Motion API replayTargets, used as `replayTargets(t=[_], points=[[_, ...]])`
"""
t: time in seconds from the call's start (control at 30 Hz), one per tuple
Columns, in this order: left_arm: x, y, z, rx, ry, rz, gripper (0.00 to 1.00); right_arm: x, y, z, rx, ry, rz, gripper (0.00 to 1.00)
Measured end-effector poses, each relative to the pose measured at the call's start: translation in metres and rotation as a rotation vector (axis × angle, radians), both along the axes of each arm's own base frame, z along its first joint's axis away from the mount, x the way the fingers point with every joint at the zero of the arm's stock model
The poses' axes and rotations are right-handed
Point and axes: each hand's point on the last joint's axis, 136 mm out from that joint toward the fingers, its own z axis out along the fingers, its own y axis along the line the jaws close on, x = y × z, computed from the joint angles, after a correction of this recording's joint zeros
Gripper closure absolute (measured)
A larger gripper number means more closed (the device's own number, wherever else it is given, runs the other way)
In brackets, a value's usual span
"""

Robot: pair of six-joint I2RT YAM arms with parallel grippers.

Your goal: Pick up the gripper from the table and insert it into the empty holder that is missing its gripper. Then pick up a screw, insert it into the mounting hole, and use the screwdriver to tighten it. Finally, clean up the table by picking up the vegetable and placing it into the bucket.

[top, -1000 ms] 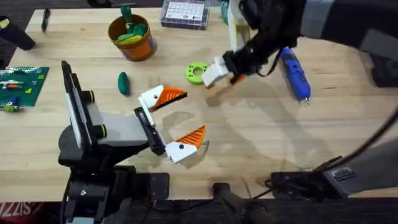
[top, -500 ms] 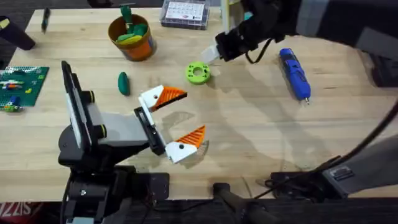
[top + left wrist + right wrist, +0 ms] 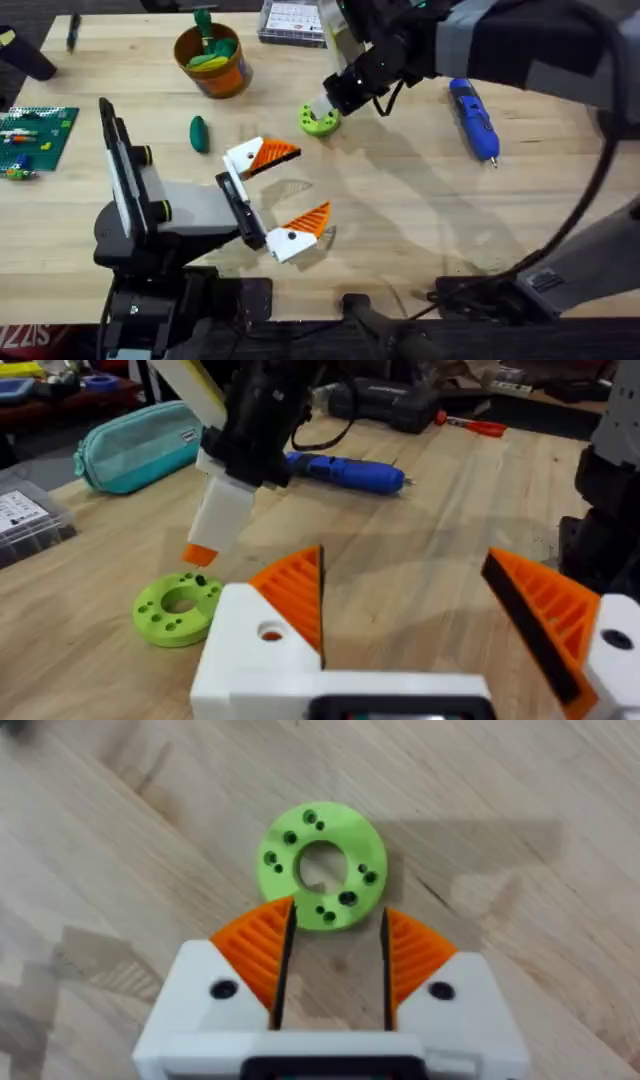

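My right gripper (image 3: 325, 105) has reached across the table and hovers just over a bright green ring disc (image 3: 318, 121). In the right wrist view its two orange pads (image 3: 255, 945) stand a little apart with bare wood between them, the disc (image 3: 322, 867) just past the tips. My left gripper (image 3: 300, 186) rests open near the table's middle, holding nothing. The blue screwdriver (image 3: 474, 118) lies at the right. The dark green vegetable (image 3: 199, 133) lies left of the left gripper. The orange bucket (image 3: 222, 72) holds yellow-and-green pieces. The loose gripper, empty holder and screw are out of view.
A clear parts box (image 3: 295, 20) sits at the back edge. A green brick plate (image 3: 35, 135) lies at the far left. In the left wrist view a teal pouch (image 3: 140, 445) lies behind the right gripper (image 3: 205, 550), disc (image 3: 178, 608) and screwdriver (image 3: 345, 470).
My right gripper has swung left, from just right of the green ring disc to above it. The left arm has not moved.
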Motion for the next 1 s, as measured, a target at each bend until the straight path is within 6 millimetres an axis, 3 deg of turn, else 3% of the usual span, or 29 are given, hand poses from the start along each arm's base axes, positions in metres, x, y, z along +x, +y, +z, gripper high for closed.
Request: replayTargets(t=[0.23, 0.83, 1.0], points=[[0.0, 0.0, 0.0, 0.0, 0.0, 0.0, 0.015, -0.001, -0.002, -0.029, -0.042, 0.051, 0.0, 0.613], [0.0, 0.0, 0.0, 0.0, 0.0, 0.0, 0.015, 0.003, 0.005, -0.027, -0.026, 0.026, 0.01, 0.668], [0.0, 0.0, 0.0, 0.0, 0.0, 0.0, 0.015, 0.001, 0.008, -0.037, -0.042, 0.038, 0.017, 0.668]])
